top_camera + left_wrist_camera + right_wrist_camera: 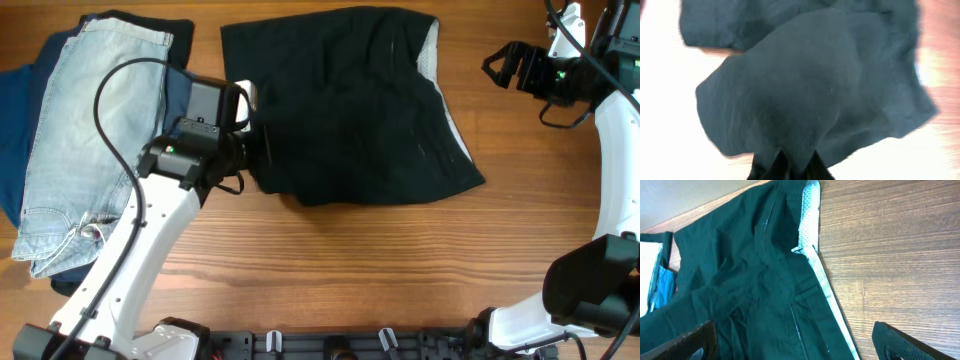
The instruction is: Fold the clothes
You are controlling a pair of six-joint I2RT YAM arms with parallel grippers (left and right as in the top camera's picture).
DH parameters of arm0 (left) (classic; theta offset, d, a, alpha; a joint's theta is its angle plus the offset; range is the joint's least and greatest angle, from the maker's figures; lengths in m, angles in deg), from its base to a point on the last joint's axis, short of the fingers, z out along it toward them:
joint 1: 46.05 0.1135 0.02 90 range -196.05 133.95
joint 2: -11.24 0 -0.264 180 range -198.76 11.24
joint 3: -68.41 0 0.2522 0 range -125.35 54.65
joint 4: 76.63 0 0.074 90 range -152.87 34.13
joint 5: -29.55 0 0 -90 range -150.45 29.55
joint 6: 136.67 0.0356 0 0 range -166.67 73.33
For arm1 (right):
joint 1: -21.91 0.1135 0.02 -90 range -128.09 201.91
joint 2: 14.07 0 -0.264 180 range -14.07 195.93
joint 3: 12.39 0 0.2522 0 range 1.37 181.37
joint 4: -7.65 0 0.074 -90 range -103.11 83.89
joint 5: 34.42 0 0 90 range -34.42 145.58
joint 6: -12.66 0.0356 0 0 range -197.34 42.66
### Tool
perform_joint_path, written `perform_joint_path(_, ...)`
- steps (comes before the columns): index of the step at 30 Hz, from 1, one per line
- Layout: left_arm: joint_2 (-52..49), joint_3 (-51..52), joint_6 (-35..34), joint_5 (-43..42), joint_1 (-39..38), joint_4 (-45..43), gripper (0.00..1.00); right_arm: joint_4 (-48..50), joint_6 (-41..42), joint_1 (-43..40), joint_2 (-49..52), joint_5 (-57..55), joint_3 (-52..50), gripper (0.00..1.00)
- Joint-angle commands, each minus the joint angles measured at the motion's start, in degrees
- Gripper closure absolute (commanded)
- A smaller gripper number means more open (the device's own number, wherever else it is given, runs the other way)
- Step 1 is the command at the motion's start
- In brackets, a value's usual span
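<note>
**Item 1.** Left hand (255, 150): closed on a pinch of the black shorts (350, 100), at the edge nearest it. In the wrist view the cloth bunches straight out from between the fingers. Judged purpose: to carry that edge across for a fold.

**Item 2.** Black shorts: spread flat on the worktop (400, 260), reaching away from the left hand toward the right hand. The pale waistband lining (812, 235) is on the far side, just ahead of the right hand.

**Item 3.** Right hand (500, 66): fingers spread wide, holding nothing, beside the waistband but apart from it. It is probably placed to pin or take that end.

**Item 4.** Behind the left hand: denim shorts (90, 120) lying on navy garments (15, 110), apparently set aside.
</note>
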Motion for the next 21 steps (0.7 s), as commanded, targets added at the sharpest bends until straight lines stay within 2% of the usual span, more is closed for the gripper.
perform_joint_path(1,-2.5,0.3,1.6,7.3,-0.9,1.6,0.50,-0.4,-1.0,-0.1,0.9,1.4,-0.2,0.00)
perform_joint_path(4,-3.2,0.3,1.6,7.3,-0.9,2.0,0.34,-0.5,-1.0,-0.1,0.9,1.4,-0.2,0.00)
perform_joint_path(5,-3.2,0.3,1.6,7.3,-0.9,2.0,0.18,-0.5,-1.0,-0.1,0.9,1.4,-0.2,0.00)
perform_joint_path(7,-3.2,0.3,1.5,7.0,-0.9,2.5,0.00,-0.5,-0.9,-0.1,0.9,1.4,-0.2,0.00)
perform_joint_path(11,-3.2,0.3,0.3,5.4,-0.9,7.7,0.00,-0.9,-1.0,-0.1,0.9,1.3,-0.2,0.00)
perform_joint_path(17,-3.2,1.7,-8.2,2.4,-0.7,18.4,0.00,-1.3,-1.2,-0.1,0.9,1.2,-0.2,0.00)
perform_joint_path(19,-3.2,3.7,-8.2,-1.1,-0.8,18.2,0.00,-3.2,-1.0,-0.1,0.9,-1.1,-0.2,0.00)
perform_joint_path(21,-3.2,6.1,-8.7,-1.9,-0.8,18.0,0.00,-7.0,2.7,-0.1,0.9,-7.9,-0.2,0.00)
